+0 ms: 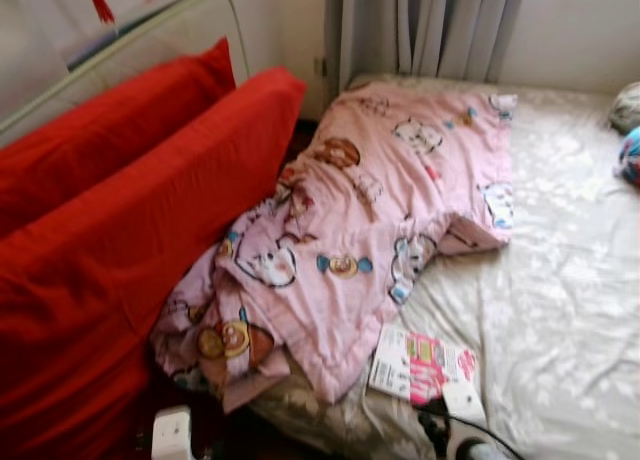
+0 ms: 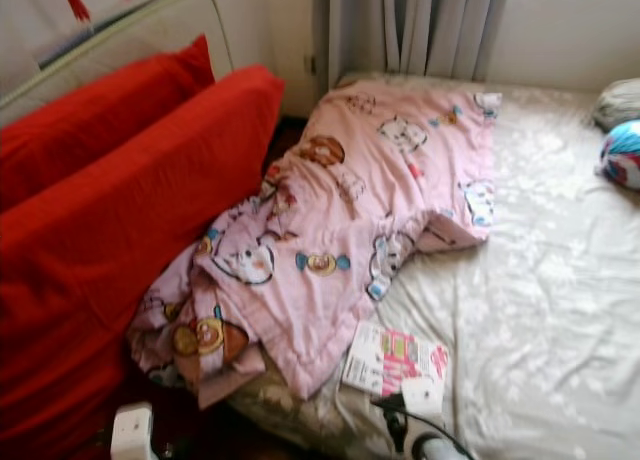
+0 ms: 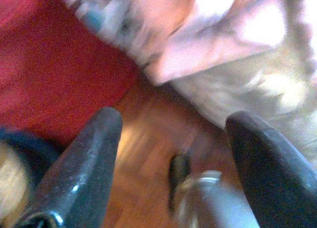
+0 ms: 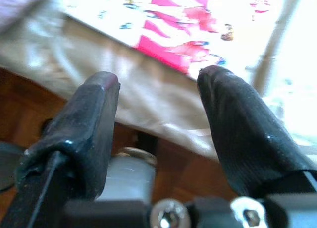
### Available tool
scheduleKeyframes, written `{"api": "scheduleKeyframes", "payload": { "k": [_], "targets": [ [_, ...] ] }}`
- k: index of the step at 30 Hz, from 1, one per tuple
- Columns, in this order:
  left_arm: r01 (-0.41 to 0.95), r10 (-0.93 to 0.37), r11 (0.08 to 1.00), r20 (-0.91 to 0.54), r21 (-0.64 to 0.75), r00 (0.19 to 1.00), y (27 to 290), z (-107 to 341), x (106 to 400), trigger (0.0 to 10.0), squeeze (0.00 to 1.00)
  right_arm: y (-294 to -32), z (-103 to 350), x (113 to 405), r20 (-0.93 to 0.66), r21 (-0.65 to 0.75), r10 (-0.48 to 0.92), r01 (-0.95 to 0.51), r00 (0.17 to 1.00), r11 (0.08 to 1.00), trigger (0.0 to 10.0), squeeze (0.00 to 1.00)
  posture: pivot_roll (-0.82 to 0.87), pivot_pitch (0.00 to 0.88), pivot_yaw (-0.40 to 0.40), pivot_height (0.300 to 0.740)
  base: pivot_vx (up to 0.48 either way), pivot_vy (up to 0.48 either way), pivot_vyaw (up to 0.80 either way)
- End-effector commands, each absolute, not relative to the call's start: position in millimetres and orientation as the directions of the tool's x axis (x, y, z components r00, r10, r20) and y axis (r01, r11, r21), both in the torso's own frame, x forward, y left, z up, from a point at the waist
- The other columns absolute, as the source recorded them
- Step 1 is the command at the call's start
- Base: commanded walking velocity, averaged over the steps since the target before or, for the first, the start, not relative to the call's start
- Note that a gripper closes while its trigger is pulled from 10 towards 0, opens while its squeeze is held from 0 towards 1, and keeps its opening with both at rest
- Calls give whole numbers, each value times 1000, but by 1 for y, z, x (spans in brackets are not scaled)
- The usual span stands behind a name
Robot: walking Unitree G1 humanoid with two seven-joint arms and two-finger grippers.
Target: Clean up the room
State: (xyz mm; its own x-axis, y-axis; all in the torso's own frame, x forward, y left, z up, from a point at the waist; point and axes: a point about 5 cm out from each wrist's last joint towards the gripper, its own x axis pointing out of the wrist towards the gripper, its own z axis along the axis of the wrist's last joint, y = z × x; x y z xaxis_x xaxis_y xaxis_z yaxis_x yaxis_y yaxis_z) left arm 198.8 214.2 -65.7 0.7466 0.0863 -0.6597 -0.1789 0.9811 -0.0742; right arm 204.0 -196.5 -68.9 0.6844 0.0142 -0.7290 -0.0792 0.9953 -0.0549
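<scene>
A crumpled pink cartoon-print blanket (image 1: 370, 210) lies across the left part of a bed with a cream sheet (image 1: 560, 310), one corner hanging off the near edge. A white and pink printed booklet (image 1: 420, 365) rests flat on the sheet by that edge. My right gripper (image 4: 158, 79) is open, low in front of the bed edge, with the booklet (image 4: 183, 25) just beyond its fingertips. My left gripper (image 3: 173, 121) is open above the wooden floor (image 3: 148, 158), between the red cushions and the hanging blanket corner (image 3: 198, 49). Neither holds anything.
Two big red cushions (image 1: 130, 220) lean at the left, close against the bed, with a metal rail (image 1: 150, 30) behind them. Grey curtains (image 1: 430, 25) hang at the back. A colourful ball-like thing (image 2: 622, 152) and a grey bundle (image 2: 620, 100) lie at the bed's far right.
</scene>
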Motion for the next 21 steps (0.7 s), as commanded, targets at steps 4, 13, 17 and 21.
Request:
{"api": "scheduleKeyframes", "payload": {
  "k": [4, 13, 17, 21],
  "targets": [
    [-182, 75, 978, -638, -103, 766, 212, -66, 196, 10000, 0, -193, -65, 210, -696, -33, 28, -71, 718, 997, 10000, 0, -51, 107, 38, 740, 0, 0, 0],
    [-142, 59, 980, -484, -136, 873, 211, -48, 215, 10000, 0, -197, -33, 244, -471, -34, 2, -20, 882, 999, 10000, 0, -53, 112, 33, 740, 0, 0, 0],
    [-119, 52, 982, -394, -148, 918, 210, -37, 224, 10000, 0, -197, -19, 252, -361, -32, 6, -19, 932, 999, 10000, 0, -58, 109, 32, 740, 0, 0, 0],
    [-99, 53, 985, -296, -144, 954, 210, -24, 231, 10000, 0, -194, -11, 253, -287, -32, 4, -13, 958, 999, 10000, 0, -59, 103, 33, 740, 0, 0, 0]
  ]
}}
